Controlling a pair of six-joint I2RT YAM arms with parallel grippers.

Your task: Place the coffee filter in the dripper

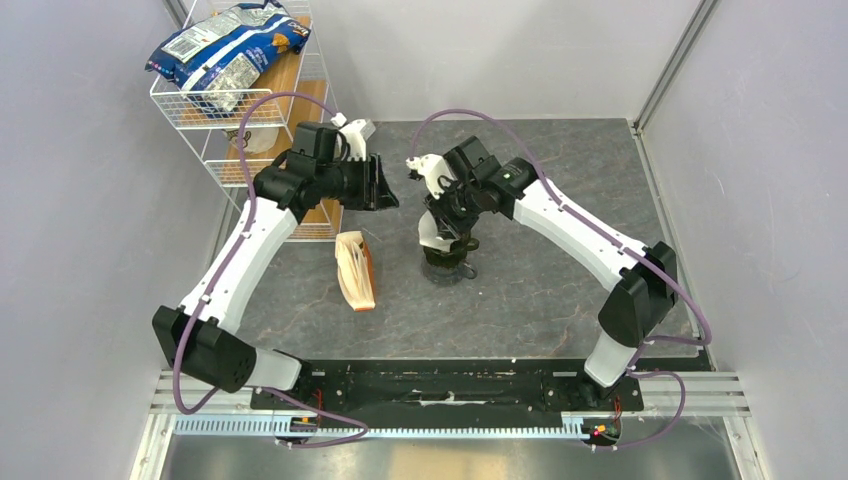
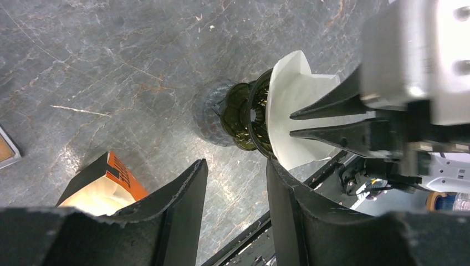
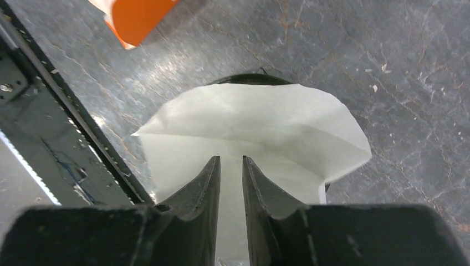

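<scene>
The right claw point(image 3: 231, 159) points down at the bench point(image 1: 560, 250), with the single white coffee filter point(image 3: 249, 133) directly under its fingertips. The paper fans out past both fingers. The two fingers stand a narrow gap apart with white paper showing between them, and it is not possible to tell whether they pinch the paper or merely rest in it.

The filter sits in the mouth of the one dark olive dripper point(image 2: 244, 116), which stands just beyond the claw's tips. The filter's wide, rounded edge faces away from the claw and its narrow end runs back toward the fingers. Its long axis is in line with the fingers, roughly upright. One side of the paper rises above the dripper's rim.

The left claw point(image 2: 236, 164) hangs released and empty, fingers apart. It is aimed at the dripper from the side, with the dripper ahead of its tips and not touching.

One tan, orange-edged packet point(image 1: 356, 270) lies on the bench to the right claw's left, closer to the left claw.
</scene>
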